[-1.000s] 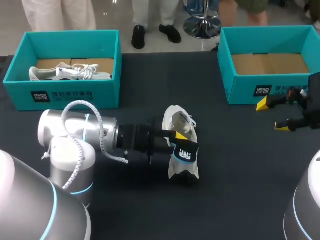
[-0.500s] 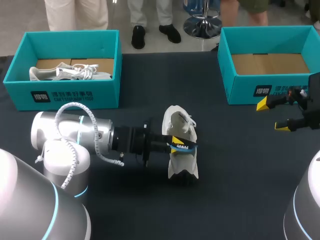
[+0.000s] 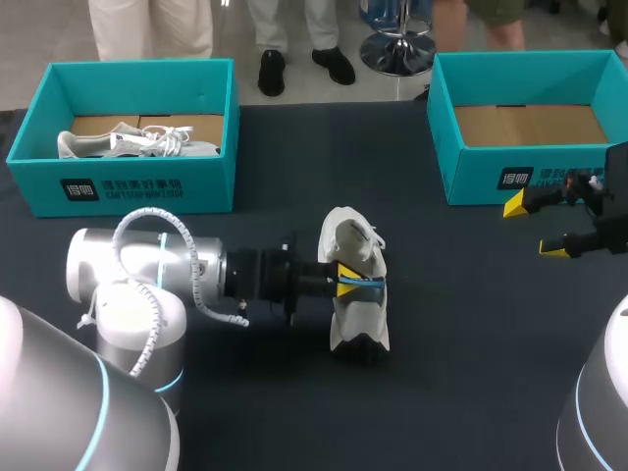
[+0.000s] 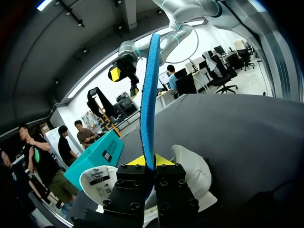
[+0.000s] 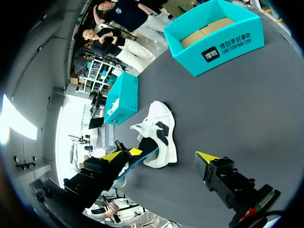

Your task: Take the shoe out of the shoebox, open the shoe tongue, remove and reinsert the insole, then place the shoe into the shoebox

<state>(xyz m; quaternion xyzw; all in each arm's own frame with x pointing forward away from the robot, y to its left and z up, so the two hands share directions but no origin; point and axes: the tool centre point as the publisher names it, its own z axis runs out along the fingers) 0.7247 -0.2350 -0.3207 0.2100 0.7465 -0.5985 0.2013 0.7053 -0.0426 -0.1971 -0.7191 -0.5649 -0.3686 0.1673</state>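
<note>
Shoe (image 3: 355, 294): white, lying on the dark counter (image 3: 471, 373) at centre frame, outside both boxes.
Insole (image 4: 149, 95): blue, on edge at the shoe's middle.
Left claw (image 3: 343, 280): clamped on the insole's end.
Right claw (image 3: 535, 228): fingers apart, holding nothing, at the right edge.
Left shoebox (image 3: 147, 186): teal, upper left, holds a second shoe (image 3: 137, 142).
Right shoebox (image 3: 481, 177): teal, upper right.

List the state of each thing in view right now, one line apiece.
shoe: out of its box, upright on the table.
insole: held on edge above the shoe.
left end effector: shut on the insole.
right end effector: open, empty.
left shoebox: open, second shoe inside.
right shoebox: open, no shoe inside.
</note>
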